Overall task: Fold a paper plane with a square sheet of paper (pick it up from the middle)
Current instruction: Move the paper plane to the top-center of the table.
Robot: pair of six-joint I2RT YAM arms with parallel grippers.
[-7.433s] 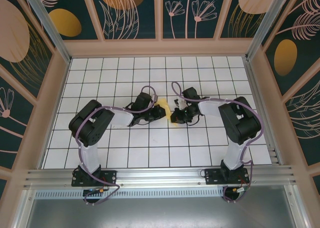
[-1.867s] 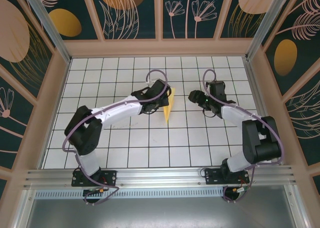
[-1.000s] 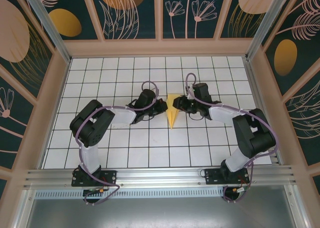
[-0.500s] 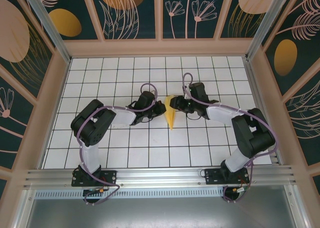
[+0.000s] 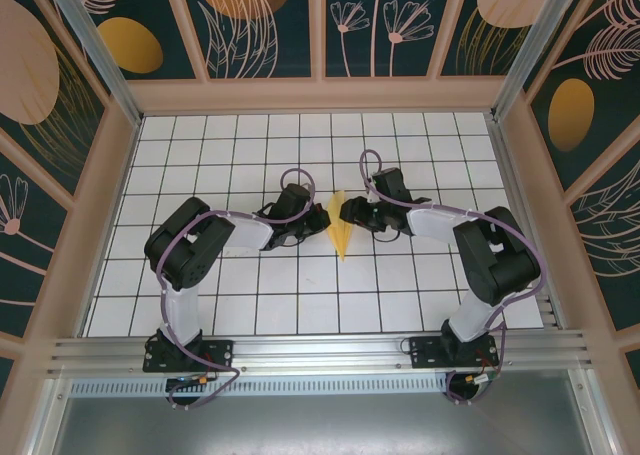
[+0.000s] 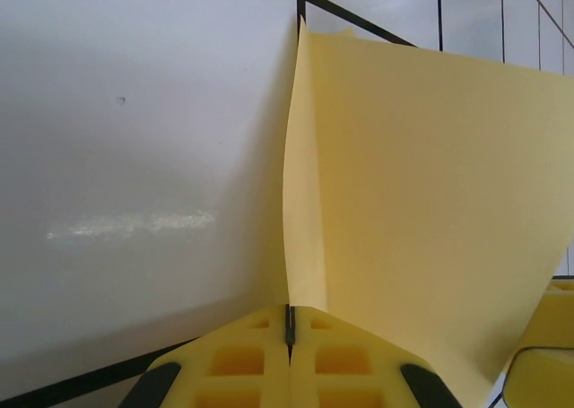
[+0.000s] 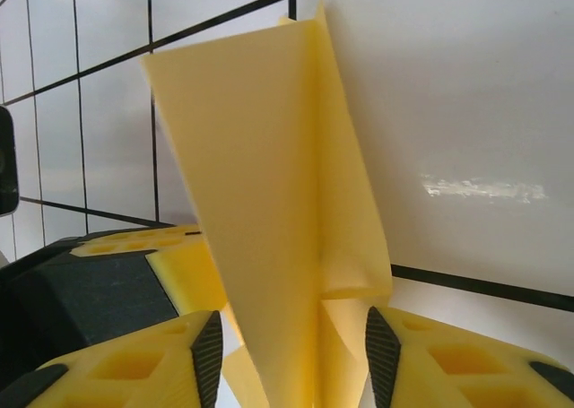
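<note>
- Paper plane (image 5: 340, 237) sits between the two sets of fingers, edge-up above the table (image 5: 300, 285). Its wide end is at the fingers and its point runs away from them towards the arm bases. Whether its lower edge touches the table I cannot tell.
- The left fingers (image 6: 269, 336) are pressed fully together on the centre crease. No gap shows at the seam between the pads, and the paper rises straight out of it.
- The right fingers (image 7: 199, 354) are parted, one pad on each side of the folded layers, which pass between them without looking squeezed.
- My reading is that the pinch on the crease keeps the fold upright and fixed. That lets the parted fingers close over the layers from the opposite side.
- From above, the plane is a thin sliver with the two arms meeting head-on at it. How far either pair is open is too small to judge there.
- The left wrist view gives the crease line and a broad wing spreading to the right of the fingers, with a corner of another yellow pad just beyond it.
- The right wrist view adds the layering, a narrow flap lying against the wide panel. It also shows the other arm's pad and black body just beside its own left pad.
</note>
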